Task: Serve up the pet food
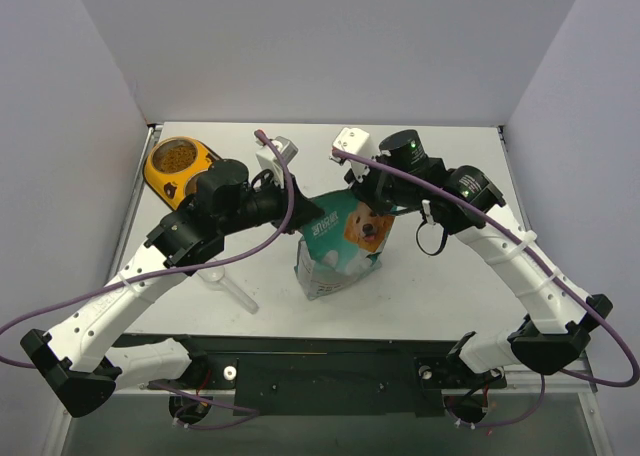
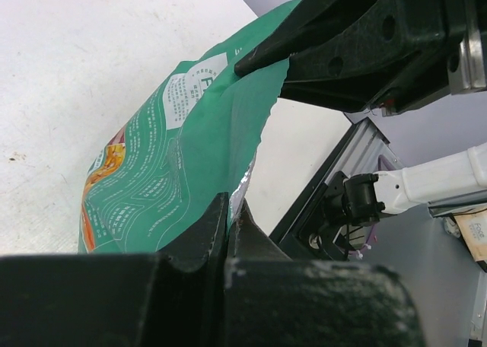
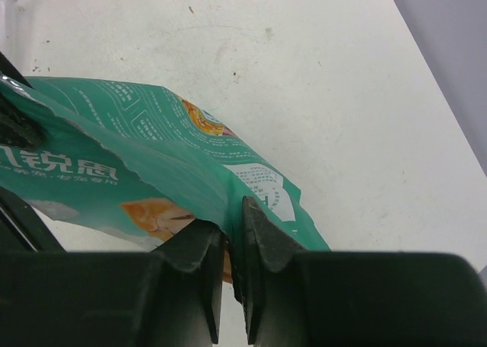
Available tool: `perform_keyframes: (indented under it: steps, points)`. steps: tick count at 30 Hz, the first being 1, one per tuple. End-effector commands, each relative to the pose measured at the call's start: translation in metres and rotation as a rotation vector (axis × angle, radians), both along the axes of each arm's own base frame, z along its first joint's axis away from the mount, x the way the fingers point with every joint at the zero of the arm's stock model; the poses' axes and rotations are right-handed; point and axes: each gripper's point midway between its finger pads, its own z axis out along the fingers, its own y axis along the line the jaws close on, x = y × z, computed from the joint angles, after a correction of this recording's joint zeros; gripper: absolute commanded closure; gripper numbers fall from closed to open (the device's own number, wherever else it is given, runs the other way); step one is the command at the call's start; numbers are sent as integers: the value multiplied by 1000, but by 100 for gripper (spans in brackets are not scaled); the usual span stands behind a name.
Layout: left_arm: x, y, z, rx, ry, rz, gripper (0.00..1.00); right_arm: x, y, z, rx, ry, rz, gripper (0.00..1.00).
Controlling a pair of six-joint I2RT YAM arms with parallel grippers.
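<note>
- Gripping the pouch (image 1: 342, 244) by its torn top edge, the left gripper (image 2: 230, 210) has its jaws closed on the left corner of the mouth.
- The right gripper (image 3: 232, 227) is at the opposite corner, its jaws slightly open around the foil.
- The pouch stands upright mid-table between the arms. Its mouth runs left to right from one pair of jaws to the other, and its body sits below both.
- Kibble (image 1: 176, 158) shows in one bowl of the feeder (image 1: 205, 158) at the far left; whatever is inside the pouch is hidden.
- The feeder lies on the left arm's side, well apart from the pouch, so a pour would likely need carrying and tipping that way.
- The scoop (image 1: 228, 286) lies beneath the left arm.
</note>
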Motion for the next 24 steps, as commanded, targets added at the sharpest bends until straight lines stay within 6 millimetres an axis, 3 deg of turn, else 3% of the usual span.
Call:
perform_keyframes:
  steps: [1,7,9,13,17,20,23,24]
  points:
    - [-20,24,44,-81,-84,9,100,48,-140,52,-243,-287,-538,83]
    - [-20,25,44,-83,-86,14,100,46,-159,60,-265,-302,-588,78]
    - [-21,25,43,-89,-83,13,100,41,-155,59,-257,-288,-552,77]
    - [-24,21,47,-124,-91,-11,100,20,-123,79,-25,-255,-417,55]
    - [-19,18,48,-163,-49,19,100,12,-112,99,270,-176,-550,44]
    - [-17,17,48,-211,10,48,100,3,-89,89,354,-83,-458,34]
    - [-19,13,53,-306,66,44,100,-4,-69,72,418,14,-366,31]
    - [-16,15,57,-328,69,52,100,-8,-59,75,468,49,-288,30]
